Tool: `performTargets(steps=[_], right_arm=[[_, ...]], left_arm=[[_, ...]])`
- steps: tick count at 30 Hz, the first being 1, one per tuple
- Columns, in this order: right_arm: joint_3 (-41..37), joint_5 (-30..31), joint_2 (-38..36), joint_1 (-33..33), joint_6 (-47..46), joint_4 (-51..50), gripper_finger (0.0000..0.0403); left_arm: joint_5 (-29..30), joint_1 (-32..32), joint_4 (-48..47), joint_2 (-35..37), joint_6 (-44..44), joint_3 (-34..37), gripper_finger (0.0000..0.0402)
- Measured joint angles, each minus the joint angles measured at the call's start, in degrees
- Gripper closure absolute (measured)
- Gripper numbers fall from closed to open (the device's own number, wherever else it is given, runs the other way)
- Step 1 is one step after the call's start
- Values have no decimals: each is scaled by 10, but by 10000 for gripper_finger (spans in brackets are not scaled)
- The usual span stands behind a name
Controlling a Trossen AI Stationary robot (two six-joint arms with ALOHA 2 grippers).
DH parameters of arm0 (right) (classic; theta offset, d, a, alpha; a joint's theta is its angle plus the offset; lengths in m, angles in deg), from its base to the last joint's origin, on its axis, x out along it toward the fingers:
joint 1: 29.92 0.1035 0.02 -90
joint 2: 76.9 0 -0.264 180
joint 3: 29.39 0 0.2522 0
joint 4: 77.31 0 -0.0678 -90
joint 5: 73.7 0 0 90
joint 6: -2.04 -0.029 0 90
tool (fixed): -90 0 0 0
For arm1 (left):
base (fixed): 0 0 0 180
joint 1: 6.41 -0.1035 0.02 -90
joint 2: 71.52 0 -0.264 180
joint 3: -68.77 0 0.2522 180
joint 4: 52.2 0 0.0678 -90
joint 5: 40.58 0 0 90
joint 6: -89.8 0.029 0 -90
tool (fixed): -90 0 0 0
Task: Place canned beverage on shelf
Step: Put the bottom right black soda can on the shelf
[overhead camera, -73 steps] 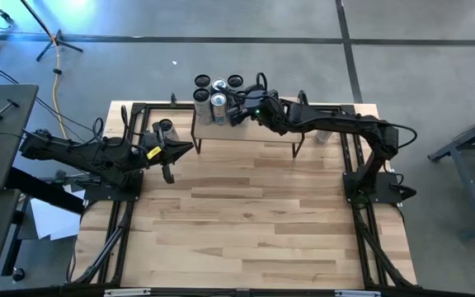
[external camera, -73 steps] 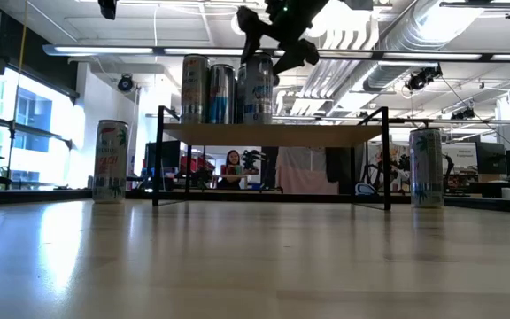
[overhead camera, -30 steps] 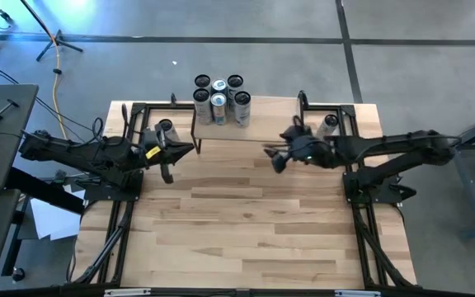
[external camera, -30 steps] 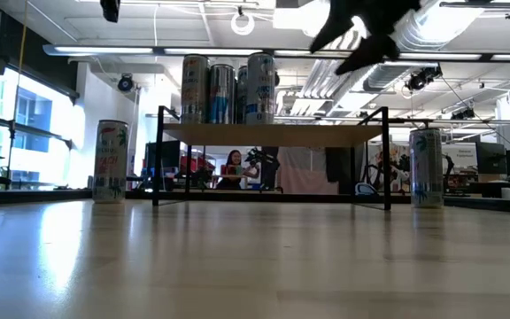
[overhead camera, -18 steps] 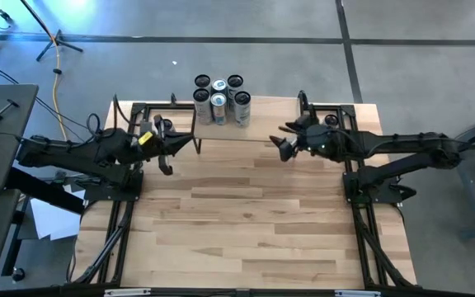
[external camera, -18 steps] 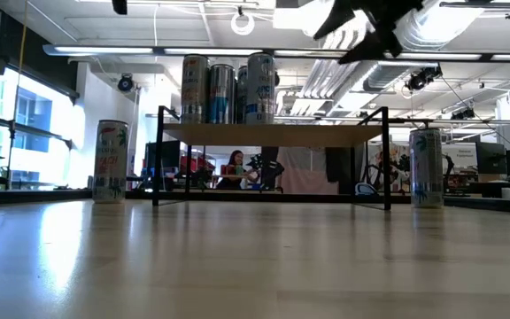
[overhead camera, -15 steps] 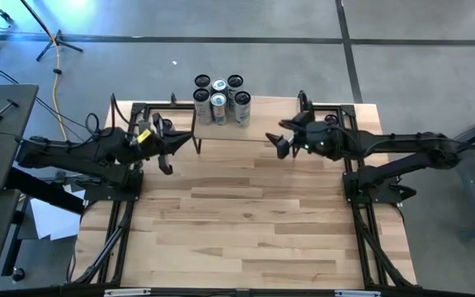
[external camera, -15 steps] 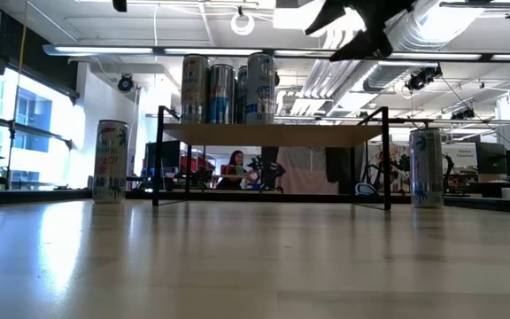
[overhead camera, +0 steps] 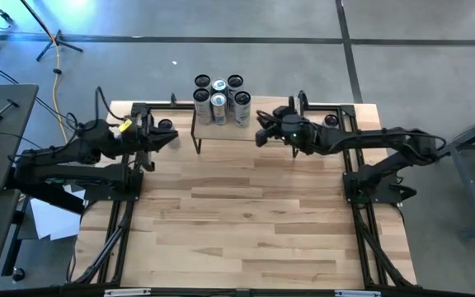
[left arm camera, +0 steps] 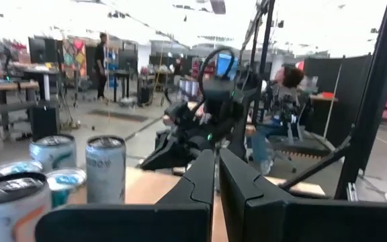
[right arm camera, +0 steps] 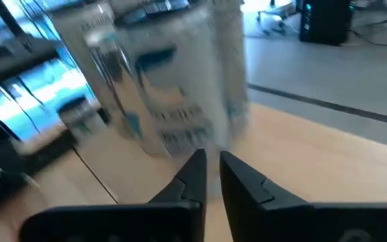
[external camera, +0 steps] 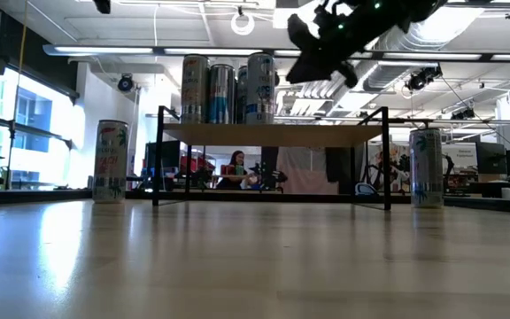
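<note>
Looking down, you count six cans (overhead camera: 218, 101) clustered on the shelf (overhead camera: 266, 122); the blurred right end effector (overhead camera: 260, 132) nearby has fingers together, empty.

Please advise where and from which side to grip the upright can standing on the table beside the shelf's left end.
Grip the can around its mid-body, coming in level from the left arm's side. It is a plain upright cylinder, and the shelf legs stand close on its other side. The left end effector looks nearest.
</note>
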Motion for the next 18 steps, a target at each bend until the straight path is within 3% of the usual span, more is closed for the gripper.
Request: performTargets(steps=[7, 11, 18], right_arm=[[0, -19, 23, -62, 3, 44, 395], [0, -73, 25, -90, 4, 68, 401], [0, -113, 57, -101, -9, 96, 402]], left_arm=[[3, -16, -5, 31, 7, 0, 402], [3, -22, -10, 30, 5, 0, 401], [7, -34, -10, 25, 4, 0, 401]])
